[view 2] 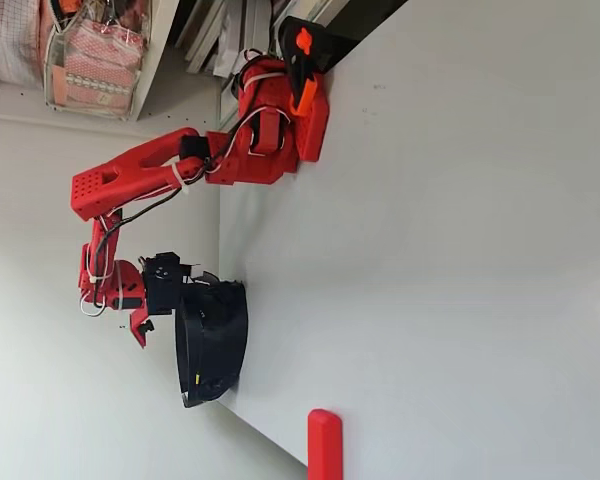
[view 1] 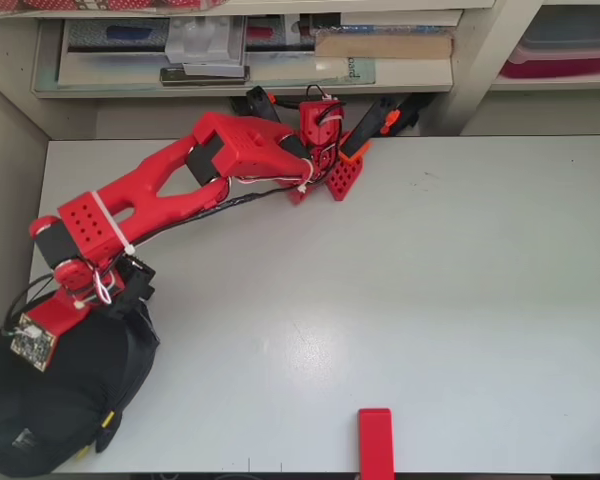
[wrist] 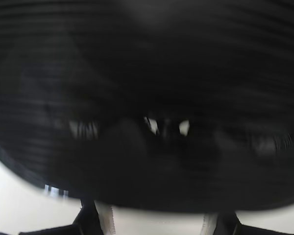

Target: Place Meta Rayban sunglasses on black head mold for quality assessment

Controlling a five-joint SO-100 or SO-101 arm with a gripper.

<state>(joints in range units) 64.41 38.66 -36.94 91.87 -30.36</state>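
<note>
The red arm's pincer (view 2: 185,285) is sitting right on top of the big round ribbed matte-black head mold (view 1: 65,400); a small yellow tab (view 1: 107,420), part of the mold's own strap, is peeking out on the mold's side; I cannot tell how far the pincer is opening or what it is holding.

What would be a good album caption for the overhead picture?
Red robot arm reaching over a black head mold at the table's corner, a red block nearby.

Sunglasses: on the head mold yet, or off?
Cannot tell. The gripper is at the head mold; no sunglasses can be made out.
</note>
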